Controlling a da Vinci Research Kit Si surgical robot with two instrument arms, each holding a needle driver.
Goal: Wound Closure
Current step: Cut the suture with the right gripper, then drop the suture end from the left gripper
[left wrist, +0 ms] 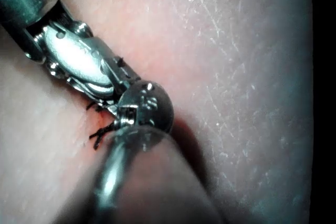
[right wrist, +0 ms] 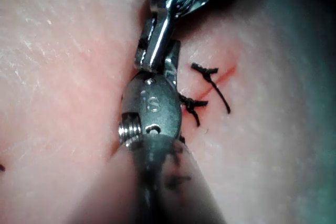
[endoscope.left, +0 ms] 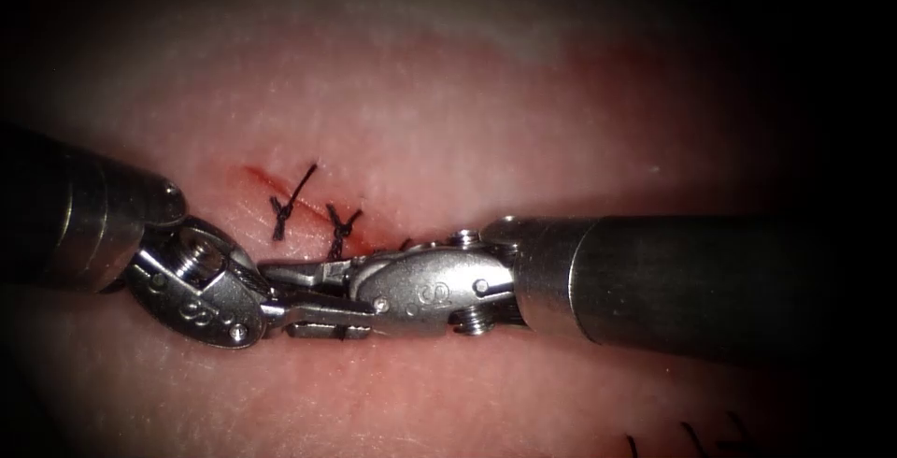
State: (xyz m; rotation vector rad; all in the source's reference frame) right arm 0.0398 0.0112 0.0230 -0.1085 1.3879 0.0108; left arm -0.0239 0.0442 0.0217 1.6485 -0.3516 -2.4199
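Pale pink pork-belly tissue (endoscope.left: pixel 448 93), faintly pebbled skin, carries everything seen. A short red cut (endoscope.left: pixel 280 185) runs obliquely near its middle, with red fluid (endoscope.left: pixel 360 238) staining the skin around it. Two black knotted stitches lie across the cut: one (endoscope.left: pixel 291 201) toward the cut's upper-left end, with cut ends of thread sticking up and down; the second (endoscope.left: pixel 341 229) just beside it to the right. More short black thread ends (endoscope.left: pixel 687 439) lie on the tissue near its lower right edge, well apart from the cut.
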